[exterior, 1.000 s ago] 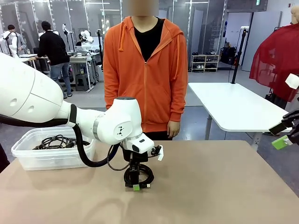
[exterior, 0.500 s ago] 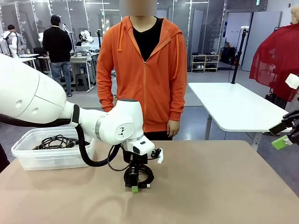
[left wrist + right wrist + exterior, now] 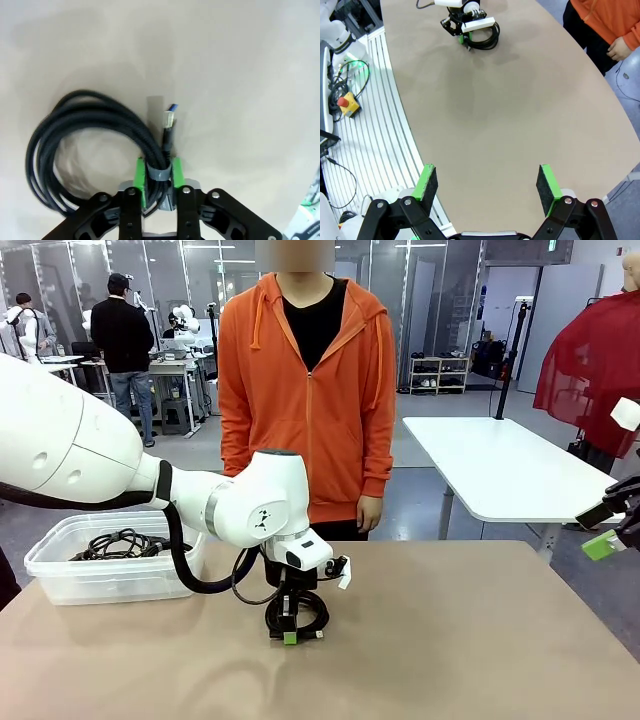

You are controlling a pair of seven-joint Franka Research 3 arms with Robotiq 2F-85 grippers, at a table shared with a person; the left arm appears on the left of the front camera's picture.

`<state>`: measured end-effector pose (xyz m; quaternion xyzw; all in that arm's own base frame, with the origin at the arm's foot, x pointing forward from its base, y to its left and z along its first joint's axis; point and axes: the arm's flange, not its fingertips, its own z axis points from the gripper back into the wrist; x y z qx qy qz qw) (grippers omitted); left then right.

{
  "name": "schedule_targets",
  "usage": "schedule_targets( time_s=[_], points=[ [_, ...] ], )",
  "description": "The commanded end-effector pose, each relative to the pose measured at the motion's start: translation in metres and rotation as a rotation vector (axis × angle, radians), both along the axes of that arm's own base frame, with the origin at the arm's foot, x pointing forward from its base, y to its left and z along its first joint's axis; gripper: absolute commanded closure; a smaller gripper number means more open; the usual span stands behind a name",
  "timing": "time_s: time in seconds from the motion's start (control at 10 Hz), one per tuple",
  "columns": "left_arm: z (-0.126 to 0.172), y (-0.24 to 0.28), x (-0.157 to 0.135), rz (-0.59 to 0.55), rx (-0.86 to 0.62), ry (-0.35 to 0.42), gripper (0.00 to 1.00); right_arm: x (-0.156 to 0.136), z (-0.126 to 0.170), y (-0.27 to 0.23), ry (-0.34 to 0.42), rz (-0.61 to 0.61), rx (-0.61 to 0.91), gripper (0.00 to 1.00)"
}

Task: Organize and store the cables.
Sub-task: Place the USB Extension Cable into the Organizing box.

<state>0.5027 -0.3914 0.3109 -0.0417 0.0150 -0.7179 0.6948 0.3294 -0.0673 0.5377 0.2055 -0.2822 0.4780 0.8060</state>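
A black cable coil [image 3: 312, 612] lies on the tan table in front of the person. My left gripper [image 3: 290, 636] points down onto its near edge. In the left wrist view the green pads [image 3: 140, 182] squeeze the coil's grey-banded section [image 3: 159, 173] from both sides, so the left gripper [image 3: 159, 181] is shut on it. The rest of the coil [image 3: 75, 102] spreads to the left, and a plug with a blue tip [image 3: 170, 120] sticks out ahead. My right gripper [image 3: 487, 182] hangs open and empty off the table's right side, far from the coil [image 3: 489, 42].
A clear plastic bin [image 3: 100, 580] at the table's left holds more black cables [image 3: 120, 543]. The person in an orange hoodie [image 3: 310, 400] stands at the far edge, one hand [image 3: 371, 515] hanging by the table. A white table [image 3: 500, 465] stands behind on the right.
My left gripper has shifted only slightly over the coil. The person's arm has dropped back to the side. The right arm has not moved.
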Motion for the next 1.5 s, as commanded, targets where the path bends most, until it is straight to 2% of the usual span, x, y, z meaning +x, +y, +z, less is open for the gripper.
schedule_targets(
  time_s=[0.0,0.1,0.2,0.4,0.6,0.7,0.9,1.1,1.3,1.4],
  points=[
    [0.008,0.002,-0.003,0.001,-0.006,0.018,1.00,0.002,0.000,-0.002,-0.009,0.015,-0.008,0.00],
    [0.015,0.001,-0.004,-0.013,0.023,0.043,1.00,0.002,0.000,-0.002,-0.009,0.015,-0.008,0.00],
    [0.034,-0.005,-0.010,-0.061,0.075,0.049,1.00,0.002,0.000,-0.002,-0.009,0.015,-0.008,0.00],
    [0.104,-0.004,-0.034,-0.112,0.062,-0.003,1.00,0.002,0.000,-0.002,-0.009,0.015,-0.008,0.00],
    [0.161,0.006,-0.049,-0.114,0.087,-0.025,1.00,0.002,0.000,-0.002,-0.009,0.015,-0.008,0.00],
    [0.174,0.016,-0.046,-0.117,0.048,-0.010,1.00,0.002,0.000,-0.002,-0.009,0.015,-0.008,0.00],
    [0.192,0.040,-0.043,-0.056,0.020,-0.057,1.00,0.002,0.000,-0.002,-0.009,0.015,-0.008,0.00],
    [0.217,0.070,-0.050,-0.083,0.020,-0.085,1.00,0.002,0.000,-0.002,-0.009,0.015,-0.008,0.00],
    [0.242,0.124,-0.057,-0.096,0.079,-0.075,1.00,0.002,0.000,-0.002,-0.009,0.015,-0.008,0.00],
    [0.251,0.160,-0.059,-0.031,0.040,-0.094,1.00,0.002,0.000,-0.002,-0.009,0.015,-0.008,0.00]
  ],
)
